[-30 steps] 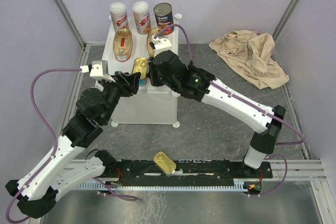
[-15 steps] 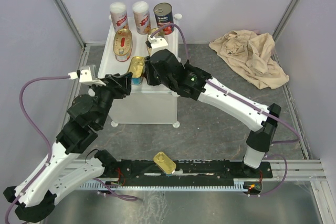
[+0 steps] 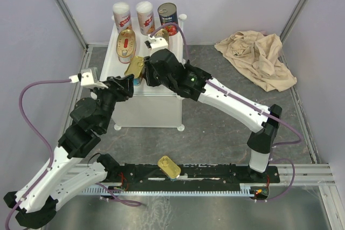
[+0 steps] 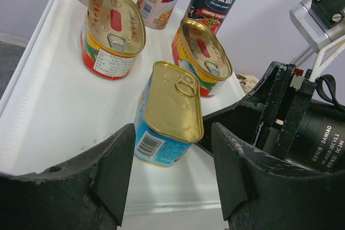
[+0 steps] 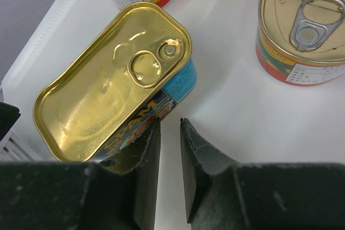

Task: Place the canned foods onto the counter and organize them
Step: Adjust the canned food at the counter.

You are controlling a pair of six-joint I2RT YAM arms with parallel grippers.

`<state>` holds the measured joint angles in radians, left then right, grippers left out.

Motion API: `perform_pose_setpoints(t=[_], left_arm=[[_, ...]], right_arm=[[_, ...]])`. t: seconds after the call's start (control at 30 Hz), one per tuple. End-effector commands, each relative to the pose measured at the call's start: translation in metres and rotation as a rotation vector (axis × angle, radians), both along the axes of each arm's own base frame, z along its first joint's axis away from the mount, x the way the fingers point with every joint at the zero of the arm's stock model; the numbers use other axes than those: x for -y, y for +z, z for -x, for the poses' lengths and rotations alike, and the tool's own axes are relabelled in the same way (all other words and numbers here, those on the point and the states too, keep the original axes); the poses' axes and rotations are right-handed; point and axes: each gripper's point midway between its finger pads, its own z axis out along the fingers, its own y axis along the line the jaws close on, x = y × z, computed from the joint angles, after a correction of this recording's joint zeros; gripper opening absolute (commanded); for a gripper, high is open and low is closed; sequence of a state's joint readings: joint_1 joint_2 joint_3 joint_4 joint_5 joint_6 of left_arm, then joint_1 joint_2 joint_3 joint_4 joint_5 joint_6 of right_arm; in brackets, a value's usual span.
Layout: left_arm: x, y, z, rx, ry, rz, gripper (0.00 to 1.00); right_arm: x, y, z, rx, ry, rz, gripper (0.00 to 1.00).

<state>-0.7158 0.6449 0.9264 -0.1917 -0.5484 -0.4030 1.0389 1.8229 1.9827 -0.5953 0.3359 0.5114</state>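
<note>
On the white counter (image 3: 146, 106) two white-and-red cylinders (image 3: 122, 16) (image 3: 145, 16) and a dark can (image 3: 167, 15) stand along the back. One red-yellow oblong tin (image 3: 126, 44) lies in front of them; the second (image 4: 202, 55) shows in the wrist views. A gold rectangular tin (image 3: 135, 66) (image 4: 170, 114) sits askew near the front. My right gripper (image 5: 170, 125) is shut and empty, its left finger's outer side against that tin (image 5: 108, 90). My left gripper (image 4: 171, 176) is open just short of it, holding nothing. Another gold tin (image 3: 168, 167) lies on the base rail.
A crumpled beige cloth (image 3: 257, 55) lies on the grey floor at the back right. Sloping purple walls close in both sides. The right arm's black wrist (image 4: 302, 127) fills the space right of my left gripper.
The right gripper has slid left and turned the gold tin diagonally. The left arm has drawn back to the left, off the tin.
</note>
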Motion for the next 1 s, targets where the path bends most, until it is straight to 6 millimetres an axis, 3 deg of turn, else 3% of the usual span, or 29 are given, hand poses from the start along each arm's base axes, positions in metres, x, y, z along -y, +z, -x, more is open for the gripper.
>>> perform_pose_setpoints(t=[0.0, 0.27, 0.67, 0.97], left_arm=[[-0.005, 0.008, 0.000, 0.033, 0.023, -0.012, 0.65], [-0.009, 0.007, -0.005, 0.035, 0.058, -0.016, 0.66], [0.005, 0.012, -0.008, 0.040, 0.007, -0.020, 0.67], [0.007, 0.016, -0.009, 0.045, -0.003, -0.025, 0.68]], right_arm=[[-0.012, 0.015, 0.000, 0.016, 0.017, -0.047, 0.29], [0.005, 0.017, -0.006, 0.043, -0.037, -0.023, 0.29], [0.023, 0.018, -0.019, 0.041, -0.085, -0.027, 0.30], [0.022, 0.018, -0.029, 0.035, -0.086, -0.031, 0.30]])
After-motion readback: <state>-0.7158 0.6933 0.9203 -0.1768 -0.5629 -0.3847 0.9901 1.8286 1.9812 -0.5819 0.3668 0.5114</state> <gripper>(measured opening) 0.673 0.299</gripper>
